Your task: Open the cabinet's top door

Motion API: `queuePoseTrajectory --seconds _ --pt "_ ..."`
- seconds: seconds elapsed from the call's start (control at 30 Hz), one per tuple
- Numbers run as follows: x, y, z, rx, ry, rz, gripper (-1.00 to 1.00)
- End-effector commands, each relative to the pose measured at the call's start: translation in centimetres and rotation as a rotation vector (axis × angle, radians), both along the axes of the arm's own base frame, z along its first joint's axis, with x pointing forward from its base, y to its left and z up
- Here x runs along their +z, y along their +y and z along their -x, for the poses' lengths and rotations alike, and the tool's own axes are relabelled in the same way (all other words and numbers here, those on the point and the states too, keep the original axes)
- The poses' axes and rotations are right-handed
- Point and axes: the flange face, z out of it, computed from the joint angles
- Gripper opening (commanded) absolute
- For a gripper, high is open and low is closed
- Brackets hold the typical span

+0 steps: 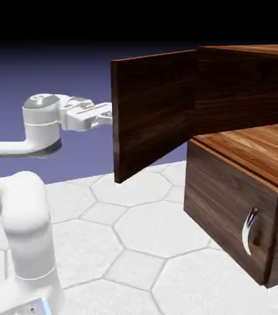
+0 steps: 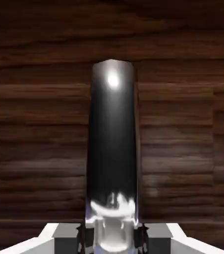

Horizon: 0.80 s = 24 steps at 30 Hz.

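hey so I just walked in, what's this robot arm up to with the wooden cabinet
The white robot arm's two-finger gripper is closed on the curved silver handle of the dark walnut upper door. That door stands wide open, swung well out from the dark wood-grain cabinet, so the lighter wood inside shows. The shorter lower panel, with its own silver handle, is shut.
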Motion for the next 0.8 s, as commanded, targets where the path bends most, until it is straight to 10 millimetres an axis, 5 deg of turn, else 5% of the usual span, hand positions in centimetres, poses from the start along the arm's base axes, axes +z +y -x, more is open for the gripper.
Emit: queuePoseTrajectory --seconds 0.0,0.37,0.77 --pt "0.0 1.0 0.2 -0.026 0.000 0.000 -1.00" --pt "0.0 12.1 0.8 -0.279 0.000 0.000 -1.00" --pt "0.0 21.6 -0.9 -0.502 0.000 0.000 -1.00"
